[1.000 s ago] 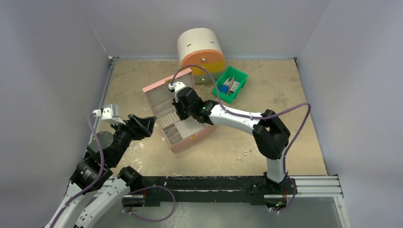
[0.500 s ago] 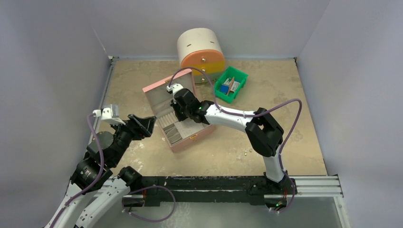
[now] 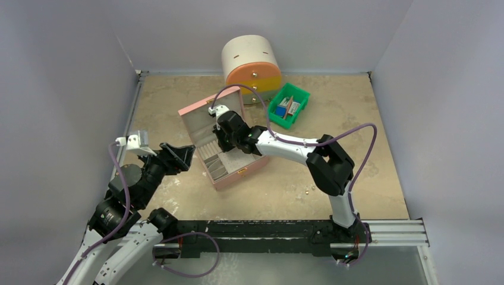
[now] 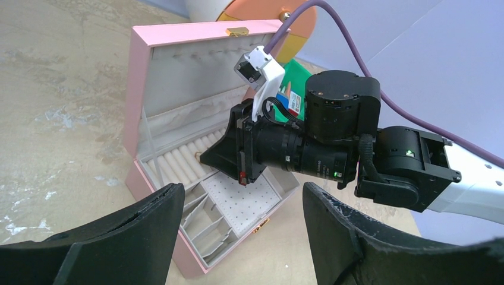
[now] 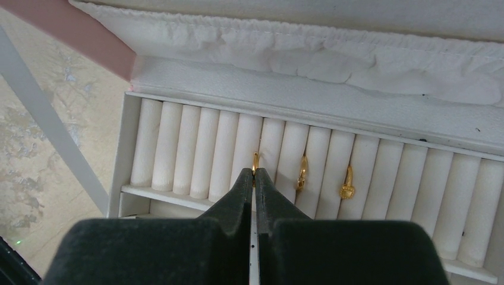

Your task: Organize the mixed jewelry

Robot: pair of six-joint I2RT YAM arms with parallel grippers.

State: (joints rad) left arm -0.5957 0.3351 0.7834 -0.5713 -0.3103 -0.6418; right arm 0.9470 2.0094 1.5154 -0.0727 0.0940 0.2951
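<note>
An open pink jewelry box (image 3: 238, 175) stands mid-table, lid up. My right gripper (image 5: 255, 172) is shut on a small gold ring (image 5: 255, 159), held at a slot between the white ring rolls (image 5: 196, 148). Two more gold rings (image 5: 302, 172) (image 5: 347, 185) sit in slots to its right. In the top view the right gripper (image 3: 221, 142) is over the box's back row. My left gripper (image 4: 243, 214) is open and empty, left of the box (image 4: 142, 77), looking at it. Tiny gold pieces (image 3: 308, 190) lie on the table right of the box. The silvery hoop is not visible.
A white, orange and yellow round drawer unit (image 3: 252, 62) stands at the back. A green bin (image 3: 301, 104) with coloured items sits right of it. Grey walls enclose the table on three sides. The box has a dotted stud pad (image 4: 241, 199) and small compartments (image 4: 205, 228).
My right gripper moved down a little over the box's ring rolls a second ago, then held still. The left arm has not moved.
</note>
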